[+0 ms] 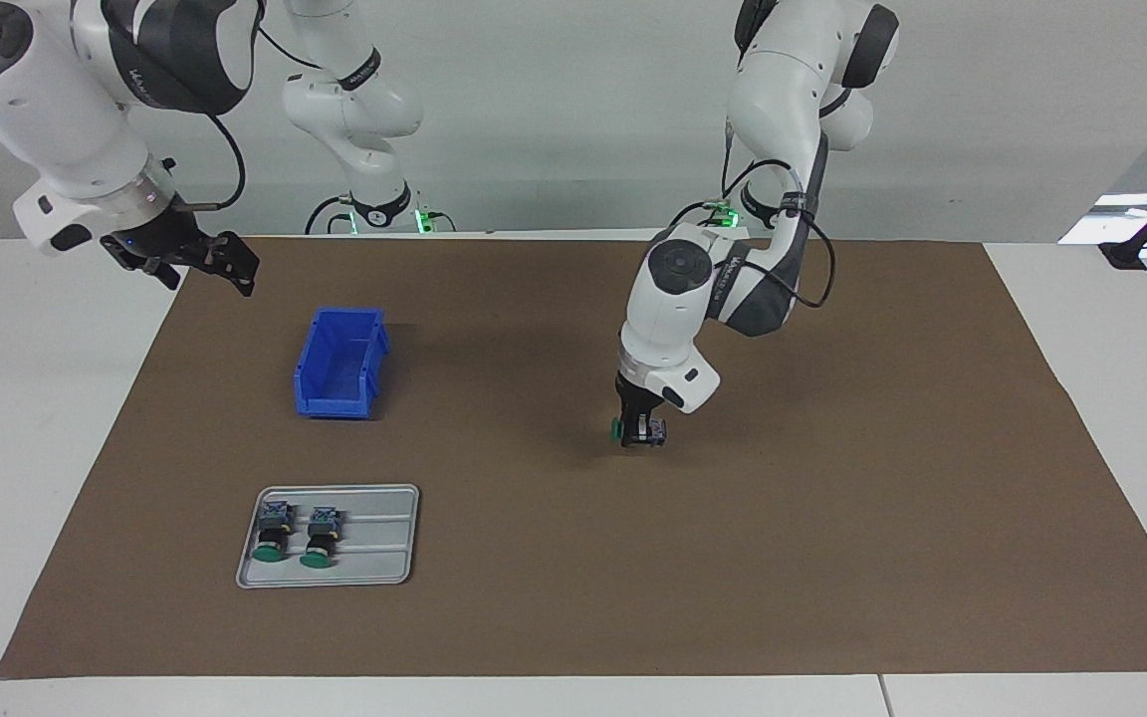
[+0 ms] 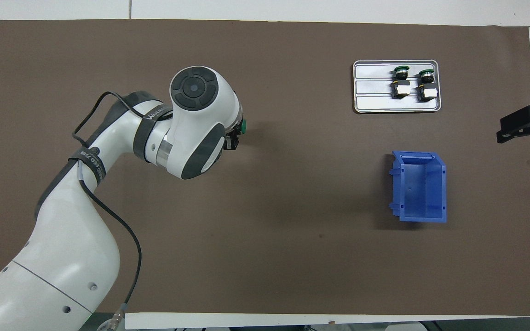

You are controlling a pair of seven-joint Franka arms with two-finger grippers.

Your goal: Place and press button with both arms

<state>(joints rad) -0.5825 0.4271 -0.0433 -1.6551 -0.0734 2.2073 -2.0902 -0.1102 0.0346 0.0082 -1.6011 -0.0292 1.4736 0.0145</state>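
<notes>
Facing view: left hand [image 1: 639, 430] low over brown mat [image 1: 832, 518], closed on button [image 1: 633, 430], green cap sideways, well apart from tray [image 1: 374, 568]. Right hand [image 1: 220, 261] waiting, wide open, empty.
Overhead view: held button mostly hidden under wrist; blue bin [image 2: 419, 186] beside tray.

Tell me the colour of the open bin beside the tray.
The bin is blue; the overhead view shows it best.

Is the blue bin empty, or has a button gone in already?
Empty. The overhead view shows the blue bin's bare floor. Two buttons lie on the tray; the left gripper holds the third.
</notes>
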